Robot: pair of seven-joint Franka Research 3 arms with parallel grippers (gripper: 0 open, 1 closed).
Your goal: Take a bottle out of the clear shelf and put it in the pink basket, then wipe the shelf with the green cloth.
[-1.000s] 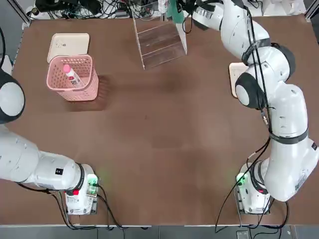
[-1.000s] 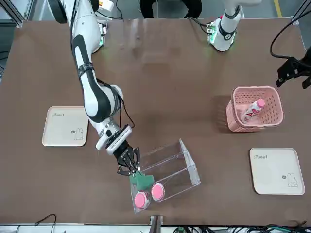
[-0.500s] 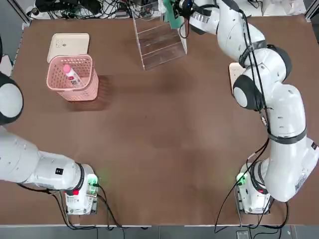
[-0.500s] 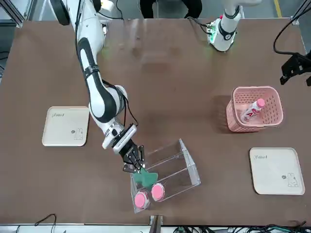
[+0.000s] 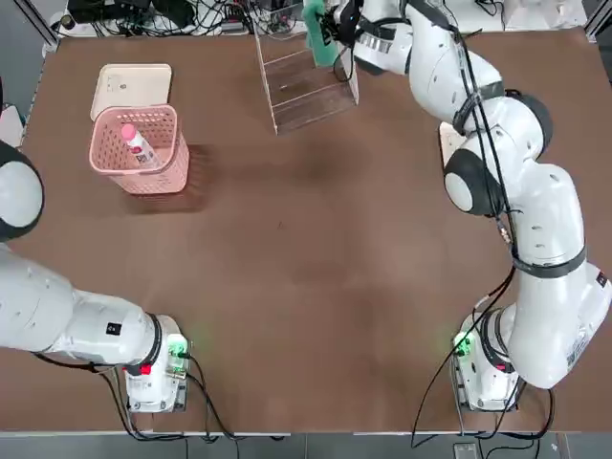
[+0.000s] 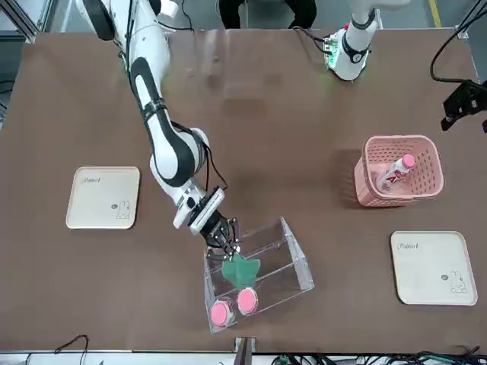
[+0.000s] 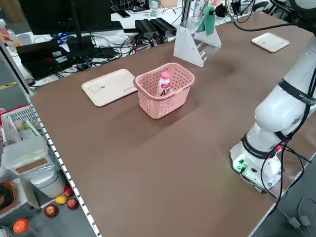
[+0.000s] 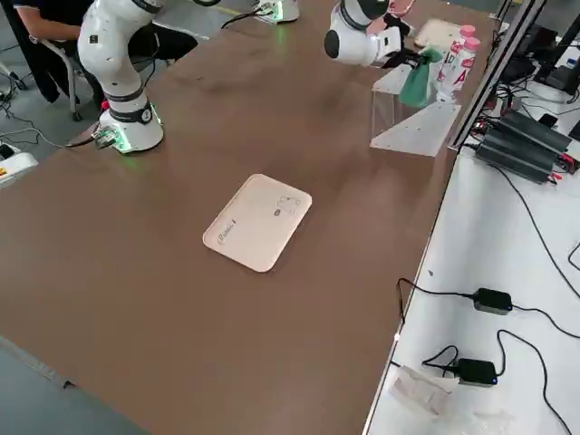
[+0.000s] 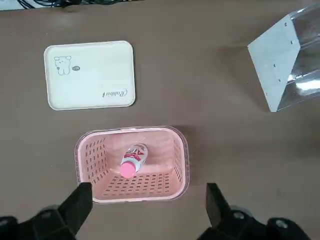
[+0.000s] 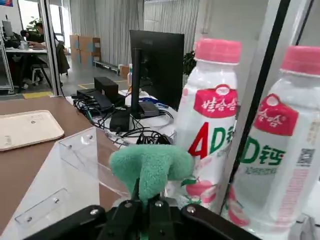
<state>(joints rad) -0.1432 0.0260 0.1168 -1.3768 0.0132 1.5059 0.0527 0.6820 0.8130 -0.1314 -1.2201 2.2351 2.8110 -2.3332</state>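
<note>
Right gripper (image 6: 228, 245) clamped on green cloth (image 6: 240, 269), inside clear shelf (image 6: 293, 251) beside two bottles. Left gripper (image 9: 145, 202) spread wide, hovering over pink basket (image 9: 181, 150); bottle (image 9: 131, 160) lying inside.

A: Room inside the shelf (image 6: 259, 266)?

B: Restricted. Two bottles (image 6: 232, 307) stand at its far end, and the right gripper (image 6: 228, 247) with the cloth (image 6: 240, 270) occupies the opening between the tall side walls.

A: Elsewhere?

B: The table (image 5: 316, 268) centre is open. The basket (image 5: 139, 148) and tray (image 5: 132, 84) obstruct the far left.
</note>
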